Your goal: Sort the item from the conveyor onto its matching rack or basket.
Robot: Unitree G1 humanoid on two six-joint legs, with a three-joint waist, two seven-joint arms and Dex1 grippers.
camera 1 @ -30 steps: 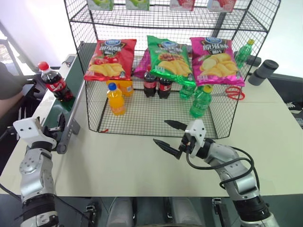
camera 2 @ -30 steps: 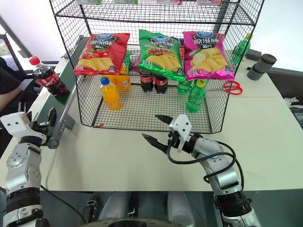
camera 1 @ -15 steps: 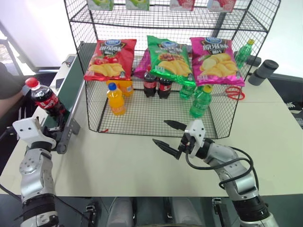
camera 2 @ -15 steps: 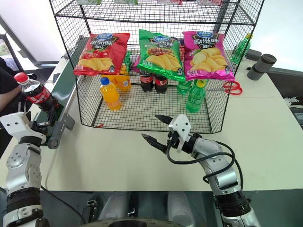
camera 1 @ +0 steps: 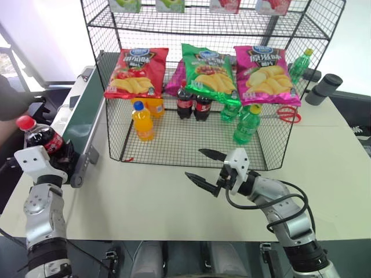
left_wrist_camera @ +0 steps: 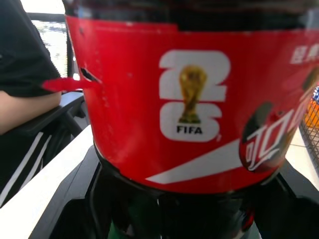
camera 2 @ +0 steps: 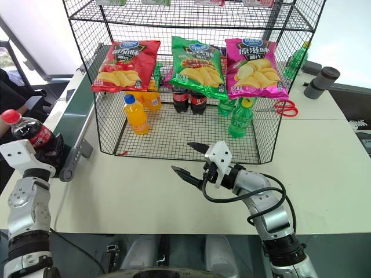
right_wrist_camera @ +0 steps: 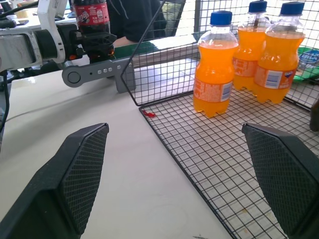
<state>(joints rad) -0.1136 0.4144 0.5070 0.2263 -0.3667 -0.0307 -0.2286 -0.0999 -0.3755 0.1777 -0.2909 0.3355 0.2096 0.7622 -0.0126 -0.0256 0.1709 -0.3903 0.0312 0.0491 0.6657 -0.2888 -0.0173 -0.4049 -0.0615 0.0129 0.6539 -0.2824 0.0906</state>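
- Cola bottle (camera 1: 39, 134): upright at the near end of the conveyor (camera 1: 82, 124), far left of the scene, clamped in the left gripper (camera 1: 62, 155).
- Right gripper (camera 1: 204, 166): fingers spread apart, empty, over the table (camera 1: 145, 197) just before the wire rack (camera 1: 278, 139).
- Rack floor holds orange-juice bottles (camera 1: 142, 121), further cola and green bottles.

arms: silver-grey jointed | wrists: white housings | right end effector (camera 1: 202, 164): black fingers, black cable

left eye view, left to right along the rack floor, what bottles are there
orange-juice bottle → two cola bottles → green soda bottle
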